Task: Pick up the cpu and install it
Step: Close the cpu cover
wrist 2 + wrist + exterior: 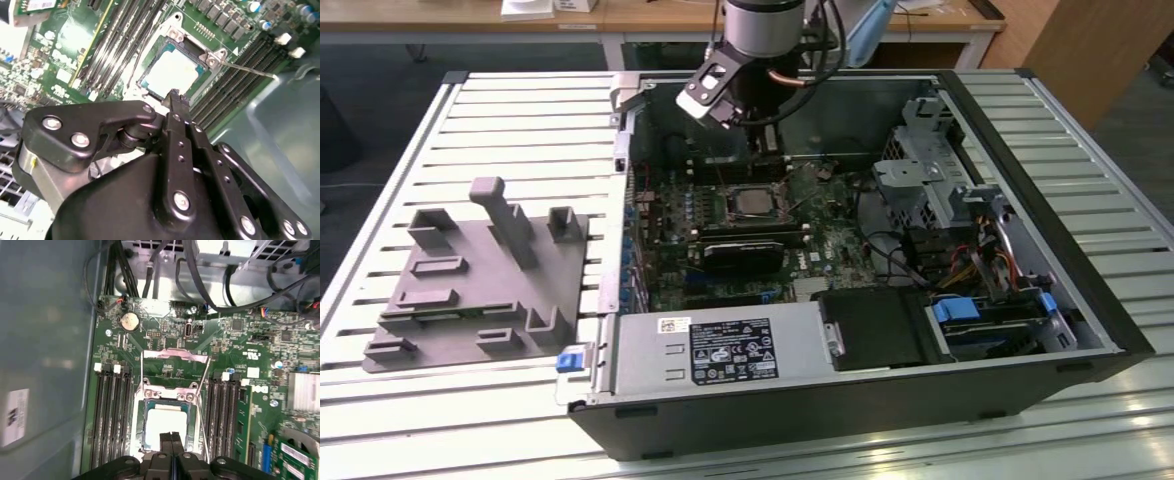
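cpu (165, 420) | near edge hidden by claw (171, 436) (first wrist view) | claw body cropped

The cpu (165, 422) top is silver-grey. The motherboard (160, 340) is green. The gripper (171, 436) is black. The tray (480, 275) is grey. The surface (520, 110) is pale with a slatted pattern.

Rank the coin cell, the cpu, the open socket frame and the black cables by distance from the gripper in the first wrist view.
1. cpu, in the socket, right at the gripper.
2. socket frame, folded open just beyond the socket.
3. coin cell, past the frame, near the board's edge.
4. black cables, beyond the board.
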Available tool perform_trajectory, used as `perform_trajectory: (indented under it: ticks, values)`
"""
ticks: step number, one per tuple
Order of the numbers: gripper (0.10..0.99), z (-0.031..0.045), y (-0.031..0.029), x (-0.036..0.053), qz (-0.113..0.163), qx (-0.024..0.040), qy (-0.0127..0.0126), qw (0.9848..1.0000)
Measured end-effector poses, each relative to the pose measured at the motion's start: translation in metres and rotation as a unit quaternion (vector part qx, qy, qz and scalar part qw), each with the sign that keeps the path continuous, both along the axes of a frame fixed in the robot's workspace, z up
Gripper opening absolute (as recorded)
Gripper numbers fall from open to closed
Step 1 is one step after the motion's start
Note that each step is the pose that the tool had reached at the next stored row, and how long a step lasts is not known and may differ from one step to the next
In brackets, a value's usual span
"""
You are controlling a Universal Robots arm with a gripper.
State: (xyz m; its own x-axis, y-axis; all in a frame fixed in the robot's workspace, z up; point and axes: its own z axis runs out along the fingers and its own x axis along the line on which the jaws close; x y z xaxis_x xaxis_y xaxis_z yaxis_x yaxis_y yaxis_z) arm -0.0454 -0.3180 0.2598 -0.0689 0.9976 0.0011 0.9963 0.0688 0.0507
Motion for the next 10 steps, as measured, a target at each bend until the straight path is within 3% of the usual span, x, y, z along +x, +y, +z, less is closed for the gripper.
perform_trajectory:
  ticks: [6, 10]
  values:
    - [0.106, 0.0006, -0.0035, 0.0014, 0.0, 0.0001, 0.0014, 1.0]
    - [0.106, 0.0, -0.0037, 0.0137, 0.0, 0.0001, 0.0074, 1.0]
